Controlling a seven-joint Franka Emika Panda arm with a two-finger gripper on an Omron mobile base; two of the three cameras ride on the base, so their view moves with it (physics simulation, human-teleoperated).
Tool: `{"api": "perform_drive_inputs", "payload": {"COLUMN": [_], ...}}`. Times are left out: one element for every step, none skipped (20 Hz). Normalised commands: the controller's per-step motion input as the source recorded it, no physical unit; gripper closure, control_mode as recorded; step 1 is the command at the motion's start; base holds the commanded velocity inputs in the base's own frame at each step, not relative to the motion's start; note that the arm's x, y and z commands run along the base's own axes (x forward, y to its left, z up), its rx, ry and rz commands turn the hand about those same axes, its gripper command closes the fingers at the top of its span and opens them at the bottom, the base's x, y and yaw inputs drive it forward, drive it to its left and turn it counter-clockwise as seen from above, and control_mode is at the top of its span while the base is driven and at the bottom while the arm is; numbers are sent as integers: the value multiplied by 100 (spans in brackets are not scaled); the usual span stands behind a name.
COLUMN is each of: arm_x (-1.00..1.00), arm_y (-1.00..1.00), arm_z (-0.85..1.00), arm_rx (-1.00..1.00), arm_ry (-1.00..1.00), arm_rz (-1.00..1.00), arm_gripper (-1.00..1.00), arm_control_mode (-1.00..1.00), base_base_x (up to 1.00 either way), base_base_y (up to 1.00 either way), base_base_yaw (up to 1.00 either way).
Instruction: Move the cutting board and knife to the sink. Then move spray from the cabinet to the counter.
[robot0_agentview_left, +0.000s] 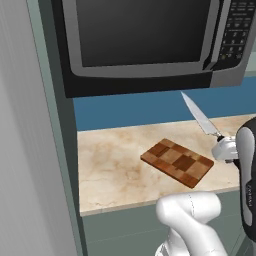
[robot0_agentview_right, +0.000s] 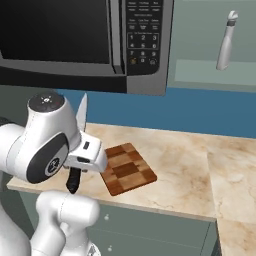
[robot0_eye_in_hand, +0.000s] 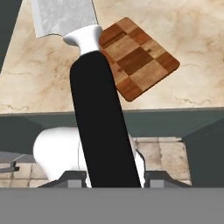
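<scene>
The knife (robot0_eye_in_hand: 94, 100), silver pointed blade and black handle, is sitting clamped between the partly closed jaws of the gripper (robot0_eye_in_hand: 114, 177), blade pointing up and away. The arm is holding it off the counter (robot0_agentview_left: 115, 170), by the front edge. The cutting board (robot0_agentview_left: 177, 162), checkered brown, is lying flat just beyond the gripper, bare stone around it.

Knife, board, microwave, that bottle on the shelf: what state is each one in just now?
knife: lifted off the counter, handle gripped in the jaws, blade pointing up.
gripper: shut on the knife's black handle.
cutting board: lying flat on the counter, untouched.
microwave: door closed.
spray: standing upright on the cabinet shelf.
</scene>
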Motion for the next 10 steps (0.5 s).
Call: {"api": "perform_drive_inputs", "payload": {"arm_x": [-10,-2,0,0,0,0,0,0,0,0], "arm_y": [0,0,0,0,0,0,0,0,0,0], "arm_z": [0,0,0,0,0,0,0,0,0,0], "arm_rx": [0,0,0,0,0,0,0,0,0,0], "arm_ry": [-9,-8,-6,-3,-2,-1,-1,0,0,0], "arm_rz": [6,4,2,0,0,1,1,1,1,0], "arm_gripper": [100,100,100,100,100,100,100,100,100,100], "arm_control_mode": [-100,-100,-100,-100,-100,-100,-100,-100,-100,-100], "base_base_x": [0,0,0,0,0,0,0,0,0,0], "base_base_y": [0,0,0,0,0,0,0,0,0,0], "base_base_yaw": [0,0,0,0,0,0,0,0,0,0]}}
